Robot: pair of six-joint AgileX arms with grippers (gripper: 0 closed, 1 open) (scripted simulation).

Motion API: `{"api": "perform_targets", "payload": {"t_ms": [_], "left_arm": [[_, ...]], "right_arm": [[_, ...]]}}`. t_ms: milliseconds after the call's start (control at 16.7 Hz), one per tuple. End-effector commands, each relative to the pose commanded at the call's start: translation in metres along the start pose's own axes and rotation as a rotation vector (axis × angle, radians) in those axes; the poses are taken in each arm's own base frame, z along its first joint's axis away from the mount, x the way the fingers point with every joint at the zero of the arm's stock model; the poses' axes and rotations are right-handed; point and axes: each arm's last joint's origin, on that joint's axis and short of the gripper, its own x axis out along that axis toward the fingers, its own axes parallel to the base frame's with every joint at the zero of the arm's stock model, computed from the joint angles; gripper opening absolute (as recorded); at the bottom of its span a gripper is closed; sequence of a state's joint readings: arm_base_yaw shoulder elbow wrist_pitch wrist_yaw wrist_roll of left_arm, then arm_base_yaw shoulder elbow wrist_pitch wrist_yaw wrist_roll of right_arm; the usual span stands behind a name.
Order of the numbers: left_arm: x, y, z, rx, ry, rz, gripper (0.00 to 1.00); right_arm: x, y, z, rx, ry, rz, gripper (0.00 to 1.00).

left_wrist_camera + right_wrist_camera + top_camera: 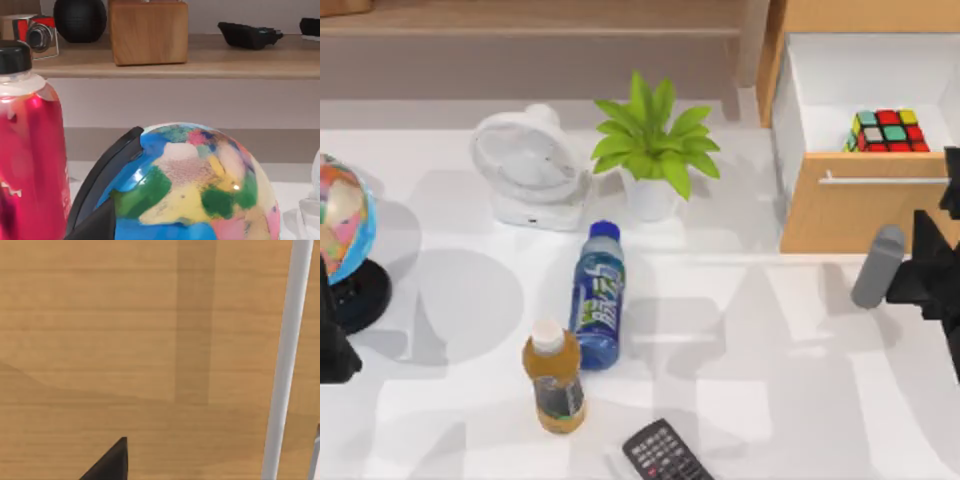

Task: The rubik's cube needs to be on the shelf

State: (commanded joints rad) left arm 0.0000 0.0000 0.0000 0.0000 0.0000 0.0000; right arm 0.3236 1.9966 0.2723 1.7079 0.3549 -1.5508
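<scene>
The rubik's cube lies inside the open white drawer of the light-wood cabinet at the back right. The shelf runs along the back of the table; the left wrist view shows the shelf carrying a camera, a black ball and a wooden block. My right gripper hovers at the right edge, just in front of the drawer front and its silver handle. My left gripper is parked at the left edge beside the globe.
A globe, white fan and potted plant stand toward the back. A blue bottle, a yellow bottle and a remote occupy the middle front. The grey piece by the right gripper is part of the arm.
</scene>
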Motion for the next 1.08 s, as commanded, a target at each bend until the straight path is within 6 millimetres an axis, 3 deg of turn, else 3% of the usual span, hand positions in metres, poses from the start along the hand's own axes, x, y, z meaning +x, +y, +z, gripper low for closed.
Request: {"api": "perform_targets", "payload": {"t_ms": [300, 600, 780, 840, 1080], "left_arm": [[0.000, 0.000, 0.000, 0.000, 0.000, 0.000, 1.00], [0.000, 0.000, 0.000, 0.000, 0.000, 0.000, 1.00], [0.000, 0.000, 0.000, 0.000, 0.000, 0.000, 1.00], [0.000, 0.000, 0.000, 0.000, 0.000, 0.000, 1.00], [0.000, 0.000, 0.000, 0.000, 0.000, 0.000, 1.00]], "right_arm": [[0.000, 0.000, 0.000, 0.001, 0.000, -0.002, 1.00], [-0.019, 0.000, 0.000, 0.001, 0.000, -0.001, 1.00], [-0.019, 0.000, 0.000, 0.001, 0.000, -0.002, 1.00], [-0.020, 0.011, -0.001, -0.021, 0.003, 0.056, 1.00], [-0.019, 0.002, 0.003, -0.002, -0.031, 0.014, 1.00]]}}
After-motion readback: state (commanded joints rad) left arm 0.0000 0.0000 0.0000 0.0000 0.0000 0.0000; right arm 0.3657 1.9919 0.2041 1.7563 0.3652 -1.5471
